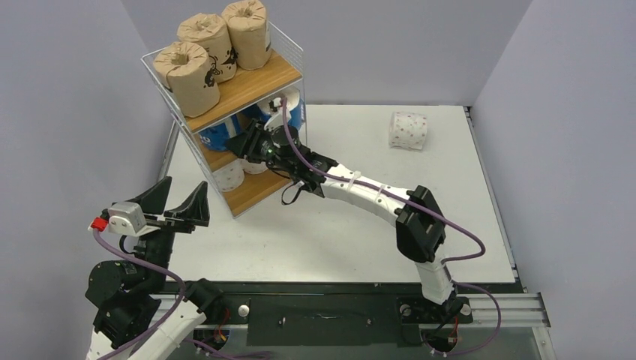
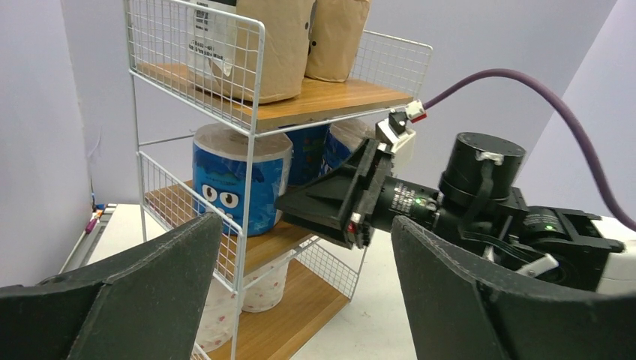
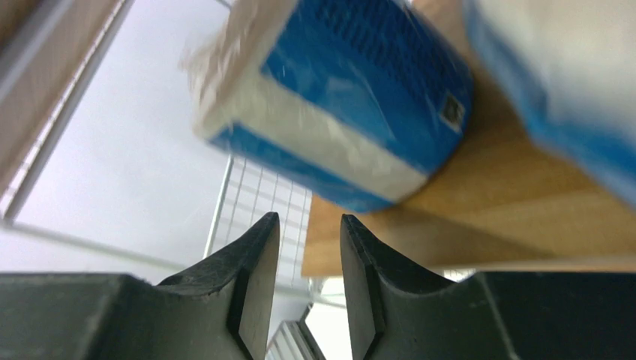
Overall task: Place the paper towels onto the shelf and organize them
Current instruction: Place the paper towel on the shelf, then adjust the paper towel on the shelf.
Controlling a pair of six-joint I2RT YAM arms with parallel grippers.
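The shelf stands at the table's back left. Three brown-wrapped rolls stand on its top board. Blue-wrapped rolls stand on the middle board and white rolls on the bottom board. One white dotted roll lies on the table at the back right. My right gripper reaches into the middle tier; in the right wrist view its jaws are a narrow gap apart and empty, just below a blue roll. My left gripper is wide open and empty, left of the shelf's front.
The left wrist view shows the shelf, a blue roll with cartoon eyes, white rolls underneath and my right gripper at the middle board. Grey walls enclose the table. A purple cable trails along the right arm.
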